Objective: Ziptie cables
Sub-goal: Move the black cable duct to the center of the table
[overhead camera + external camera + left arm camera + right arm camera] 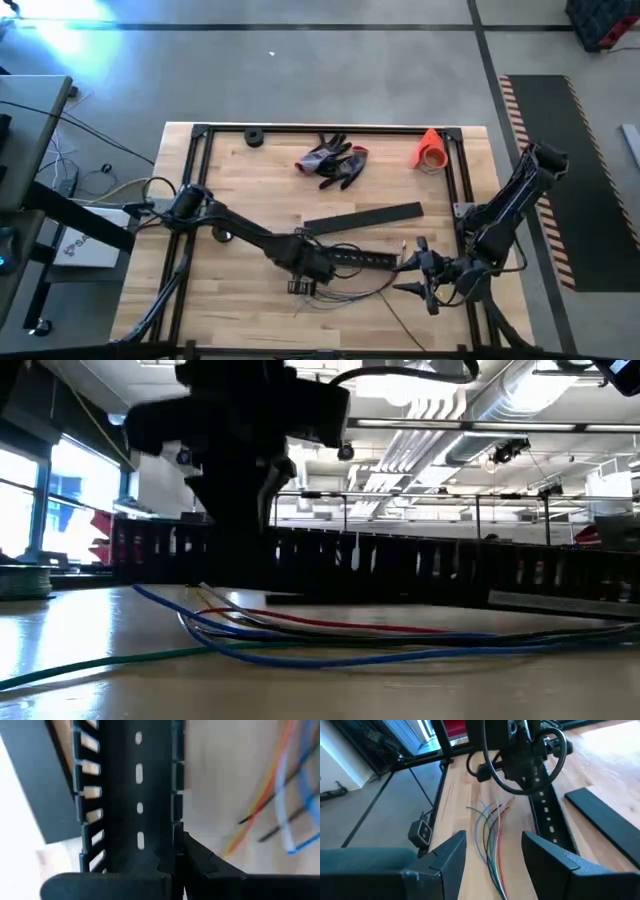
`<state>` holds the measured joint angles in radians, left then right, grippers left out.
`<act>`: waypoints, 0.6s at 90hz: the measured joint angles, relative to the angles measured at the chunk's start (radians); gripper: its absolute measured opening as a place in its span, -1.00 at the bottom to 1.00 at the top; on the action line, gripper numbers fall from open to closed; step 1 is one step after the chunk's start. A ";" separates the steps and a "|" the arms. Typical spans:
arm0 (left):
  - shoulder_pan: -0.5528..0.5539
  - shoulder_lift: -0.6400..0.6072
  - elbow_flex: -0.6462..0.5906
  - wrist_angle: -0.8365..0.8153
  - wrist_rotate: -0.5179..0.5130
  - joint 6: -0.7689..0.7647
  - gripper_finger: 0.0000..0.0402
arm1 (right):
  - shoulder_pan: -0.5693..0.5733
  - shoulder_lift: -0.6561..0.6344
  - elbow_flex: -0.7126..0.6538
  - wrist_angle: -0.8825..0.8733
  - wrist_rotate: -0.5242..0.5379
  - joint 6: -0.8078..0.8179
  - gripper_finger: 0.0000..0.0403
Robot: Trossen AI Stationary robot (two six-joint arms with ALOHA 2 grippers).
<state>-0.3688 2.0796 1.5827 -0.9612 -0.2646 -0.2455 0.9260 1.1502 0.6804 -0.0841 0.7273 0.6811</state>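
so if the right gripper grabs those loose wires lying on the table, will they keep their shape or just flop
Probably flop: the cables are thin strands lying in loose, uneven curves, so the free ends would likely sag. They look light, so a push may drag them. Unbound, they could splay apart in the open right gripper.

A pale wooden table (240, 190) with visible plank grain and a smooth, faintly shiny top. Thin plastic-coated cables (490, 832) look glossy. A matt black slotted plastic strip (137, 795). Cloth work gloves (333, 160) at twelve o'clock. Black metal frame (330, 129) edges the table.
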 joint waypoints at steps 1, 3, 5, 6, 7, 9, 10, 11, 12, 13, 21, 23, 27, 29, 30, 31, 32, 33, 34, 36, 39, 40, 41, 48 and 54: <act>0.000 0.000 0.000 -0.003 -0.004 -0.005 -1.00 | 0.000 0.000 0.000 0.000 0.000 0.000 -0.12; 0.000 0.000 0.000 -0.010 -0.008 -0.013 -1.00 | 0.000 0.000 0.000 -0.001 0.001 0.000 -0.12; 0.000 -0.003 0.000 -0.020 -0.008 -0.018 -1.00 | -0.001 0.000 0.000 0.000 0.001 0.000 -0.12; 0.000 -0.004 0.000 -0.025 -0.006 -0.020 -0.99 | -0.002 0.000 0.000 0.001 0.001 0.000 -0.12; 0.001 -0.006 0.000 -0.031 -0.004 -0.024 -0.99 | -0.002 0.000 0.000 0.001 0.001 0.000 -0.12; 0.003 -0.011 0.000 -0.043 0.000 -0.029 -0.98 | -0.004 0.000 0.000 0.001 0.001 0.000 -0.12; 0.004 -0.013 0.000 -0.048 0.001 -0.033 -0.98 | -0.005 0.000 0.000 0.001 0.002 0.000 -0.12; 0.004 -0.016 0.000 -0.052 0.001 -0.035 -0.97 | -0.006 0.000 0.000 0.001 0.001 0.000 -0.12; 0.005 -0.018 0.000 -0.055 0.001 -0.038 -0.96 | -0.006 0.000 0.000 0.001 0.001 0.001 -0.12; 0.006 -0.023 0.000 -0.058 0.001 -0.040 -0.96 | -0.007 0.000 0.000 0.001 0.001 0.001 -0.12; 0.012 -0.062 0.000 -0.065 0.001 -0.067 -0.87 | -0.016 0.011 -0.001 0.001 0.001 0.000 -0.12; 0.015 -0.071 0.000 -0.067 0.004 -0.078 -0.84 | -0.018 0.016 -0.001 0.000 -0.001 -0.002 -0.12; 0.019 -0.082 0.001 -0.067 0.024 -0.098 -0.78 | -0.026 0.026 -0.001 -0.003 -0.008 -0.011 -0.12; 0.021 -0.087 0.001 -0.064 0.038 -0.110 -0.75 | -0.030 0.028 -0.002 -0.006 -0.015 -0.020 -0.12; 0.022 -0.088 0.001 -0.063 0.043 -0.114 -0.74 | -0.033 0.029 -0.002 -0.009 -0.022 -0.026 -0.12; 0.023 -0.088 0.001 -0.062 0.048 -0.118 -0.72 | -0.036 0.030 -0.002 -0.012 -0.029 -0.029 -0.12; 0.023 -0.088 0.001 -0.060 0.052 -0.121 -0.70 | -0.039 0.030 -0.002 -0.014 -0.036 -0.031 -0.12; 0.023 -0.088 0.001 -0.059 0.057 -0.125 -0.69 | -0.042 0.031 -0.002 -0.018 -0.046 -0.033 -0.12; 0.023 -0.088 0.001 -0.057 0.062 -0.130 -0.67 | -0.045 0.031 -0.002 -0.022 -0.057 -0.034 -0.12; 0.023 -0.088 0.001 -0.052 0.073 -0.135 -0.64 | -0.052 0.030 -0.002 -0.032 -0.082 -0.035 -0.12; 0.022 -0.088 0.001 -0.043 0.089 -0.140 -0.60 | -0.065 0.029 -0.002 -0.051 -0.125 -0.035 -0.12; 0.021 -0.087 0.001 -0.040 0.094 -0.142 -0.58 | -0.069 0.028 -0.002 -0.059 -0.141 -0.035 -0.12; 0.020 -0.087 0.001 -0.039 0.097 -0.144 -0.56 | -0.073 0.026 -0.002 -0.069 -0.159 -0.035 -0.12; 0.009 -0.087 0.001 -0.031 0.099 -0.159 -0.46 | -0.103 0.013 0.007 -0.146 -0.253 -0.042 -0.12; -0.005 -0.088 0.001 -0.034 0.074 -0.175 -0.39 | -0.129 0.006 0.025 -0.228 -0.343 -0.070 -0.12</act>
<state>-0.3741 1.9912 1.5840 -0.9947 -0.1909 -0.4203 0.7967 1.1560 0.7053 -0.3120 0.3843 0.6110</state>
